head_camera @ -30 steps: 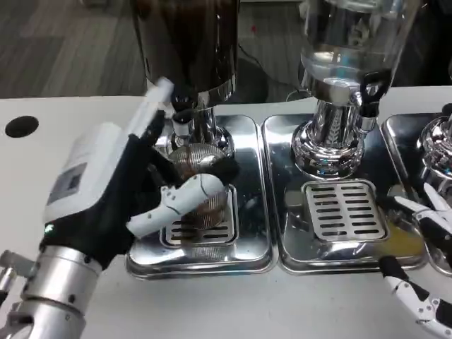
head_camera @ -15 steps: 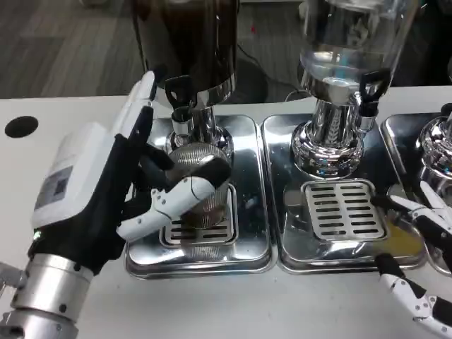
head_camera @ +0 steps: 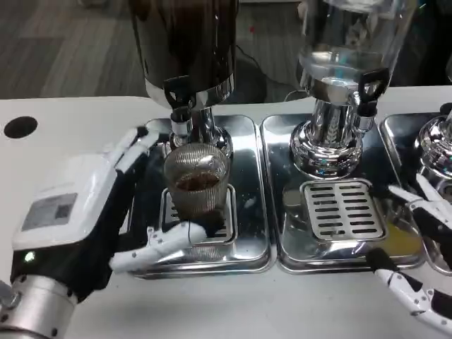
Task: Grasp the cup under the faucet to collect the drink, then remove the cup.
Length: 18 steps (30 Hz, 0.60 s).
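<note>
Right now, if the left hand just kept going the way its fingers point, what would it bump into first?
Probably the cup. The left hand lies open beside it, fingers aimed toward the dark dispenser's base; depth is hard to judge, so they might slip just left of the cup.

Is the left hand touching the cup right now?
Apart. In the head view the left hand is spread beside the cup, with bare tray visible between its fingers and the glass.

No text can be read; the grey label on the left hand (head_camera: 67,219) is too blurred.
</note>
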### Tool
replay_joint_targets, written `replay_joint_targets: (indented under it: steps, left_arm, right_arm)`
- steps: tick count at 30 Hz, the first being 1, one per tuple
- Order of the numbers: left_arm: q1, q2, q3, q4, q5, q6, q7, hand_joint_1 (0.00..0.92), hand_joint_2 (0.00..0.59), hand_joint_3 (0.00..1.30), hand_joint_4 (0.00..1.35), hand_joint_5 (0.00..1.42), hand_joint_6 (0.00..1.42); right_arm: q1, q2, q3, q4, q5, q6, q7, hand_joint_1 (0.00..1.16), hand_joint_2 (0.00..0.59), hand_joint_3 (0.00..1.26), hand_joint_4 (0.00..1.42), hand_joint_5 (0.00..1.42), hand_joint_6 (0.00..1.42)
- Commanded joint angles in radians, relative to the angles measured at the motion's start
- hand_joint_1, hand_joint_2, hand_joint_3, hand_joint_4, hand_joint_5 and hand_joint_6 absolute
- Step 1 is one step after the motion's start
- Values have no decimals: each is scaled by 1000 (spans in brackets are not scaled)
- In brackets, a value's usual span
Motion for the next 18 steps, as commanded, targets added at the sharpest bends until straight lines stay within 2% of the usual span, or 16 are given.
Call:
replay_joint_targets:
  steps: [1, 5, 7, 8, 11, 18]
  left_arm:
    - [68, 4, -1, -38, 66, 15, -42, 0, 26, 125, 0, 69, 357]
    - [165, 7, 17, -66, 90, -1, -37, 0, 26, 105, 0, 65, 350]
    - [217, 10, 33, -79, 92, -16, -23, 0, 26, 93, 0, 55, 336]
    - [247, 11, 47, -85, 89, -27, -12, 0, 26, 91, 0, 54, 335]
    - [304, 11, 79, -91, 76, -56, 8, 0, 26, 76, 0, 53, 333]
    - [411, 7, 146, -94, 44, -133, 43, 0, 27, 67, 0, 52, 334]
  right_arm:
    - [-23, -17, 17, 2, 40, -4, 42, 426, 314, 145, 0, 0, 0]
    - [-46, -18, 39, 17, 91, 10, 83, 417, 311, 119, 0, 0, 0]
    - [-60, -18, 53, 23, 110, 22, 105, 413, 305, 64, 0, 0, 0]
    - [-66, -16, 60, 26, 119, 29, 116, 409, 299, 18, 0, 0, 0]
    - [-90, 0, 92, 49, 150, 57, 141, 398, 283, 0, 0, 0, 0]
    - [-139, 24, 150, 54, 145, 126, 157, 398, 277, 0, 0, 1, 0]
